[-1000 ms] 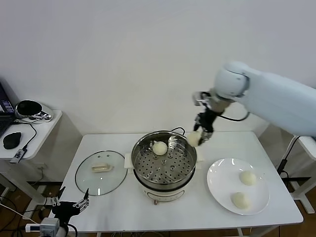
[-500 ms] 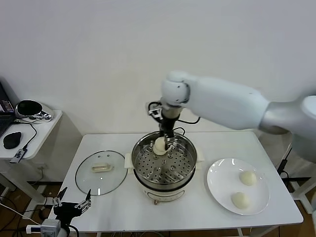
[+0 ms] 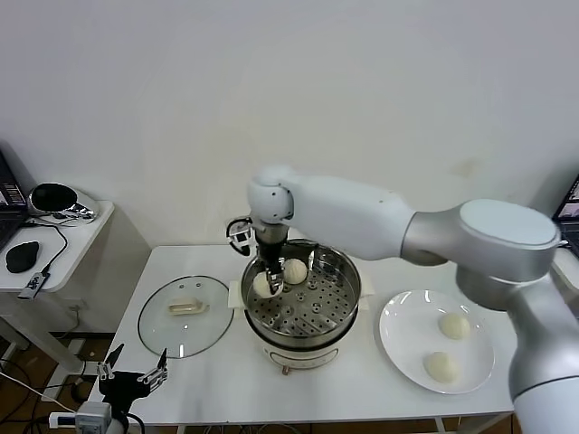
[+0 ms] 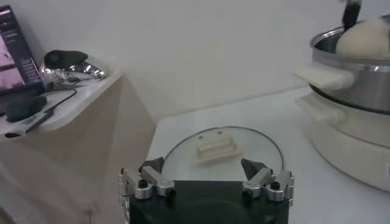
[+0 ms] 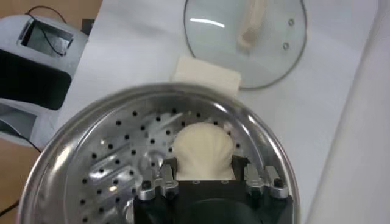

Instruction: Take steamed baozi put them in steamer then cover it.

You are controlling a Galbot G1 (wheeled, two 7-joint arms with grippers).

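**Second bun held over the steamer tray**

The right gripper is shown inside the steamer, at about 9 o'clock on the perforated tray, its jaws clamped on a bun. In the right wrist view the bun is seen between the two fingers, low over the tray; whether it rests on the tray cannot be told. Another bun lies at about 12 o'clock in the steamer. Two more buns remain on the plate, at 3 o'clock of the steamer. The lid lies flat on the table at 9 o'clock of the steamer, handle up. The left gripper is parked low at the table's near edge, facing the lid, its jaws apart and empty.

The placing step is judged to be in hand, about half the buns being loaded. The jaws are next to be opened, so that the bun is left on the tray clear of its neighbour, and the gripper lifted straight out past the rim.
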